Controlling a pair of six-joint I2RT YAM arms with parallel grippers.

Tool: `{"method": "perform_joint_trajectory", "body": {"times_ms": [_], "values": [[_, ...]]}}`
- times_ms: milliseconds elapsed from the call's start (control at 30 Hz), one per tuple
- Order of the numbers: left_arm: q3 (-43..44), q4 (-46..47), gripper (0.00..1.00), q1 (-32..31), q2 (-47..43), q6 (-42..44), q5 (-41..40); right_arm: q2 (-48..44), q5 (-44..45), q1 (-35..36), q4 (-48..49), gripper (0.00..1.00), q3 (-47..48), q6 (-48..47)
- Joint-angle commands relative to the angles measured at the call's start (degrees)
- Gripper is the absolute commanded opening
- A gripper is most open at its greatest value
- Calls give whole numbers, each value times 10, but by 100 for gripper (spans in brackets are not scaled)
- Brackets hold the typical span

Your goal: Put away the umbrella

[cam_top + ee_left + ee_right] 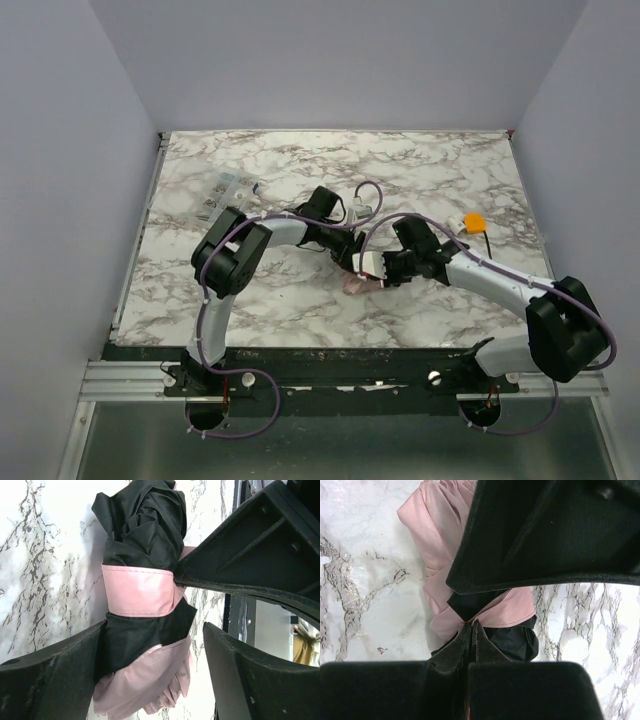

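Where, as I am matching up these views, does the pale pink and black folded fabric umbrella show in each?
Top external: pale pink and black folded fabric umbrella, small, just below centre.
Left wrist: umbrella fills the centre, pink strap across it.
Right wrist: umbrella upper centre-left.
Shared landmark: white marble tabletop.

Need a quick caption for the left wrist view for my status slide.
Left gripper open around the folded umbrella on the marble table, right gripper pinching its pink strap.
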Motion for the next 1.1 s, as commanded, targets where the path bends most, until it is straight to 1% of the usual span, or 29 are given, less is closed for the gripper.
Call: {"method": "perform_joint_trajectory", "body": {"times_ms": [0,67,100,267,433,600,700,800,867,900,967,1000,1033,1067], "values": [[-67,-63,82,7,35,7,-207,35,44,-1,-19,0,-11,8],[-75,-51,87,8,24,0,-205,40,40,-2,-17,0,-10,11],[-81,-41,98,8,16,-8,-206,43,39,-1,-17,0,-9,13],[-151,36,98,14,-51,-50,-202,46,39,-1,-22,0,-10,14],[-260,125,99,17,-145,-82,-221,44,35,-1,-24,0,-8,19],[-365,201,99,19,-275,-102,-262,40,29,-2,-26,0,-12,22],[-404,221,99,21,-363,-98,-299,40,27,-2,-25,0,-13,23],[-440,261,99,36,-439,-90,-311,42,22,-2,-25,0,-13,25],[-476,323,98,59,-497,-106,-306,42,21,-3,-26,0,-13,26],[-497,380,98,73,-529,-125,-302,42,21,-2,-27,0,-14,26],[-540,486,98,114,-581,-153,-256,41,20,-3,-27,0,-15,24],[-548,523,98,122,-601,-140,-241,40,20,-3,-27,0,-14,24],[-537,519,97,123,-609,-85,-199,39,17,-3,-26,0,-15,24],[-516,476,94,117,-615,-32,-177,39,14,-2,-26,0,-14,25]]}}
